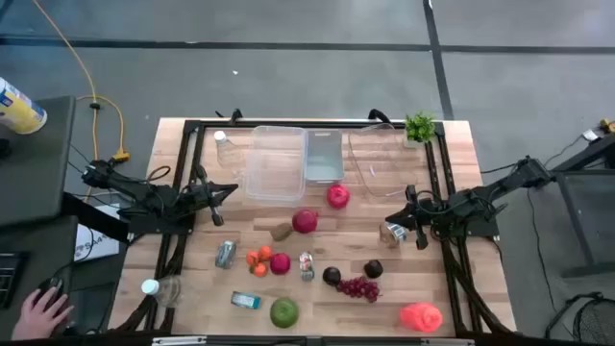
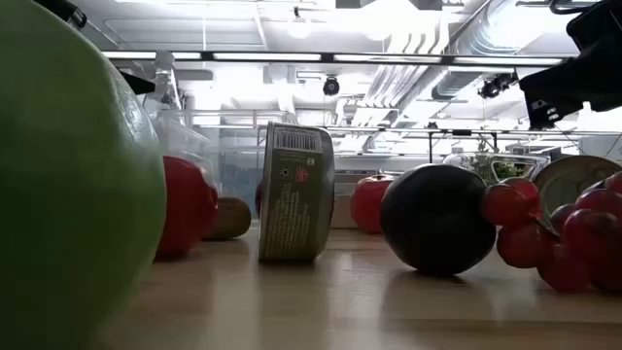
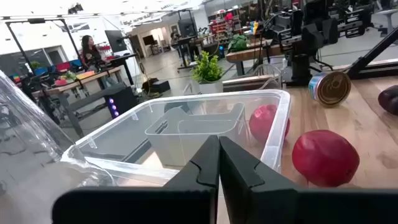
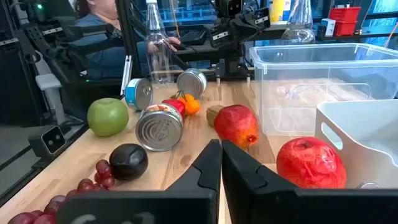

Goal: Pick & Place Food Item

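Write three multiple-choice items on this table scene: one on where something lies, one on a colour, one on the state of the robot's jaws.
1. Where does the green apple lie on the table?
A. inside the clear bin
B. near the front edge, by the grapes' row
C. beside the potted plant

2. What colour is the soft lumpy item at the table's front right corner?
A. blue
B. bright pink-red
C. white

3. How do the jaws of the left gripper and the right gripper stand?
A. both shut, holding nothing
B. both wide open
C. each clamped on a can

Answers: 1 B, the high view shows it low in the picture, away from the clear bin. 2 B, seen in the high view. 3 A, each wrist view shows fingers pressed together, empty.
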